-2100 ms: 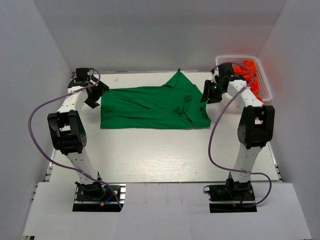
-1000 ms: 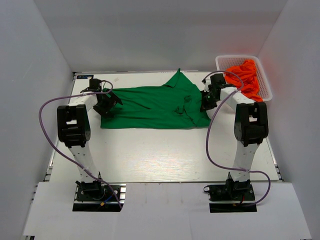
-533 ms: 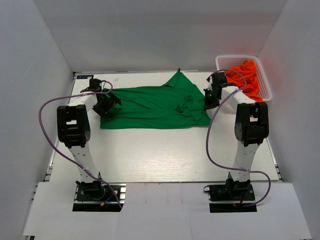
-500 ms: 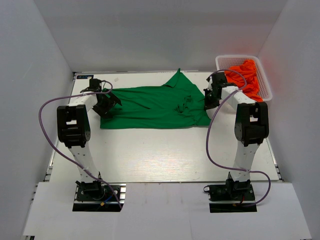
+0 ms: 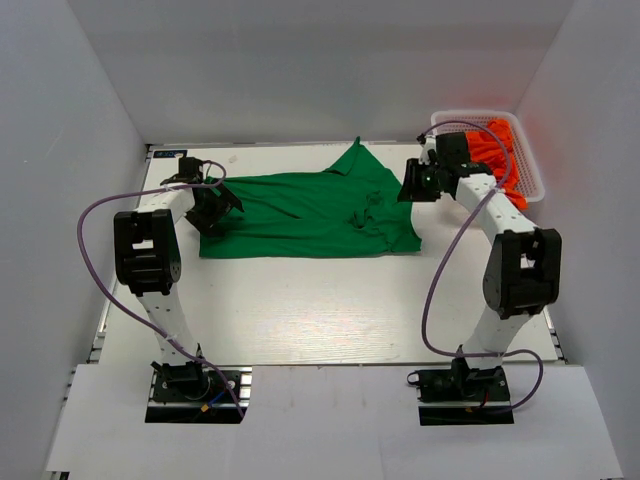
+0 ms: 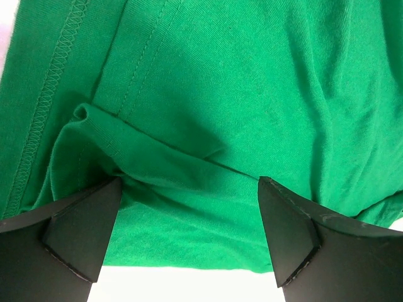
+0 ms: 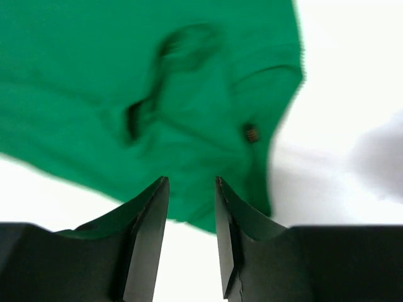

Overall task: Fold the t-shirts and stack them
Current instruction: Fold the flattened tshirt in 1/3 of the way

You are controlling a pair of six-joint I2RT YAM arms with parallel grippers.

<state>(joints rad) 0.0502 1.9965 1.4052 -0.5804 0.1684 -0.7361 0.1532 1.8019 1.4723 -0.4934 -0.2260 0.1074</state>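
Observation:
A green t-shirt (image 5: 300, 210) lies spread on the white table, with a sleeve pointing to the back and small wrinkles near its right side. My left gripper (image 5: 212, 209) is open and low on the shirt's left edge. In the left wrist view a raised fold of green cloth (image 6: 157, 170) lies between the wide-apart fingers (image 6: 82, 236) of that gripper (image 6: 189, 239). My right gripper (image 5: 412, 186) hovers over the shirt's right edge, part open. In the right wrist view nothing is between its jaws (image 7: 191, 182), and the green t-shirt (image 7: 126, 75) lies blurred below. Orange t-shirts (image 5: 497, 150) are heaped in a basket.
The white mesh basket (image 5: 465, 114) stands at the back right corner, behind the right arm. White walls close in the table (image 5: 300, 300) on the left, back and right. Purple cables loop off both arms.
My right gripper has dipped to the shirt's right edge and lifted again. The left gripper has stayed open on the shirt's left edge.

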